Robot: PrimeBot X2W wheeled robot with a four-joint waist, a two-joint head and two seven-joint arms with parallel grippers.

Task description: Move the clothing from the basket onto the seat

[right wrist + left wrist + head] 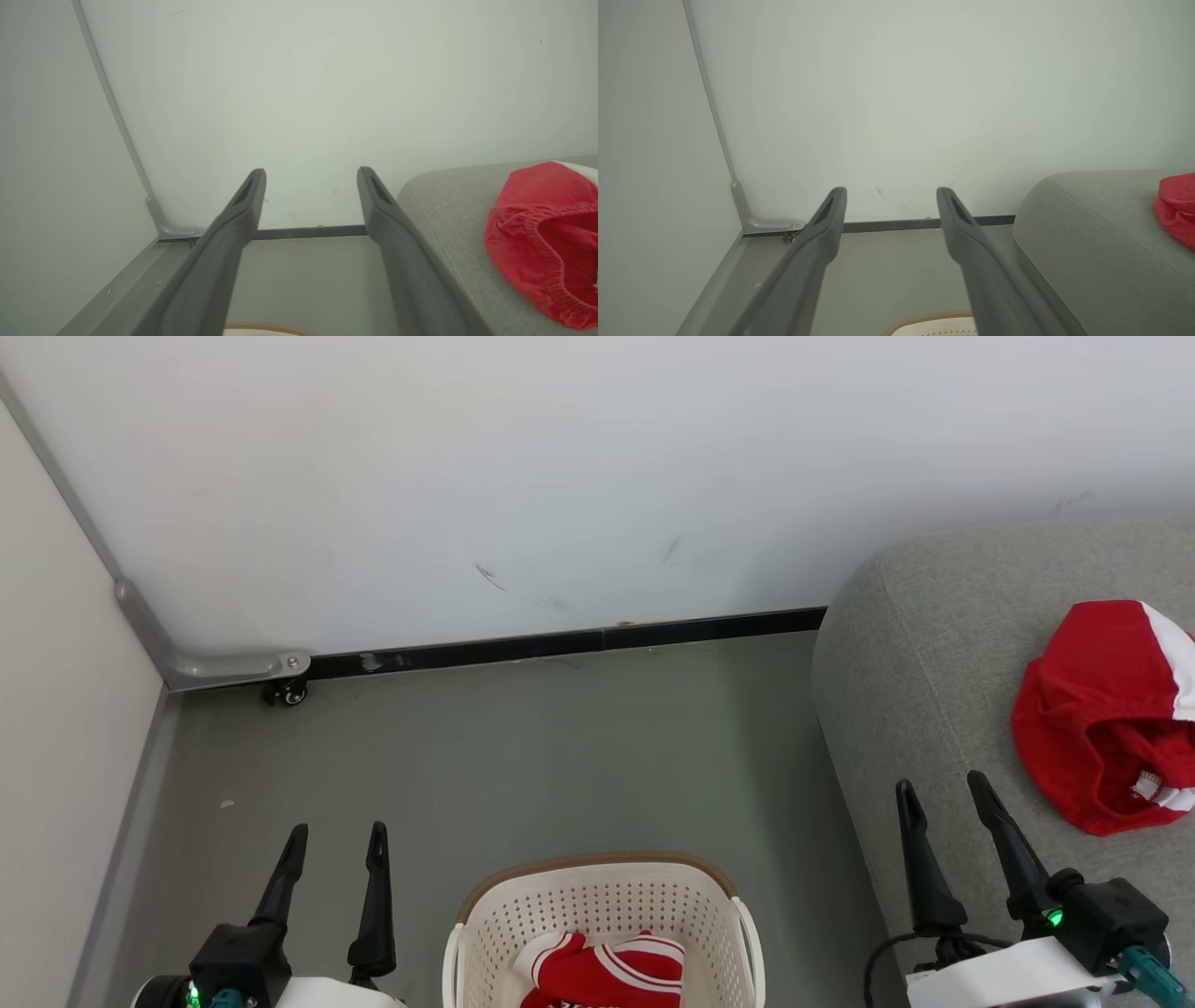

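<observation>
Both arms end in spread fingers with nothing between them. The left end effector [338, 833] shows at the lower left of the head view, above the grey-green floor [523, 756] and just left of the basket [597, 863]. Its two dark fingers point toward the white wall [560, 476]. The right end effector [938, 782] shows at the lower right, open likewise. Its fingers cross the near left edge of the seat [934, 644] in that view; whether it touches the cushion cannot be told.

The red shorts [1106, 719] lie crumpled on the grey seat, toward its right side, with a white stripe along their upper right. They sit to the right of the right end effector and apart from it. In the right wrist view their gathered elastic waistband is plain at the right edge, and the left wrist view catches a small part of them at far right.

The red jersey [607, 975], trimmed in white, lies bunched in the bottom of the cream perforated basket. The brown-rimmed basket stands on the floor between the two end effectors, cut off by the bottom edge of the head view, with a strip of floor between it and the seat.

A black baseboard [560, 642] runs along the foot of the wall. At the left corner, a grey metal frame [224, 665] carries a small black caster [288, 692].
</observation>
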